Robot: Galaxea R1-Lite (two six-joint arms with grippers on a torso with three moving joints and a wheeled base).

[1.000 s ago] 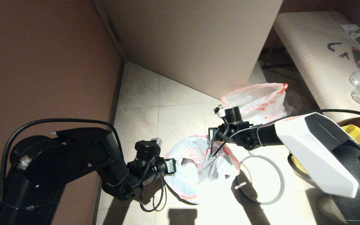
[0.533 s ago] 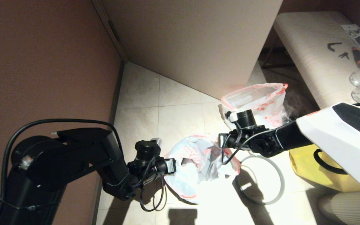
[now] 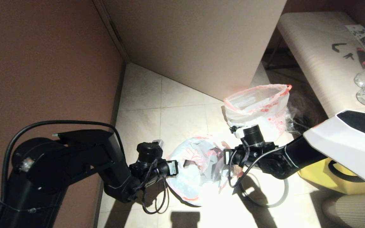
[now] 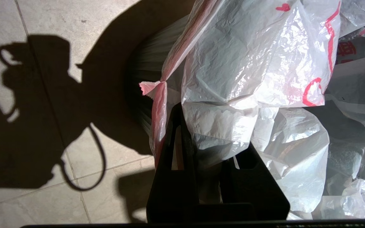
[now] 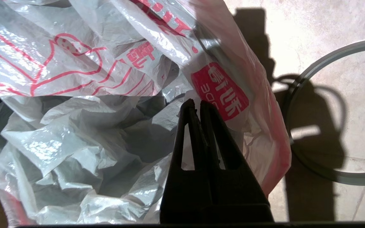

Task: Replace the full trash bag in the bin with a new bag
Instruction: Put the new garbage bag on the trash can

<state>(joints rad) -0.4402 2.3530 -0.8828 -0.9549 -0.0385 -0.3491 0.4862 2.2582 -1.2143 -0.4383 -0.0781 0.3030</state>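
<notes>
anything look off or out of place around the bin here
Yes. The bin's grey hoop lies loose on the floor tiles beside the bin instead of clamping the new bag. That bag sits crumpled in the bin's mouth, not spread, pinched by the left tool. The full trash bag stands open-mouthed on the floor behind.

Tiled floor with things on it.
On it stand the full trash bag, a yellow tote, and a grey hoop.
</notes>
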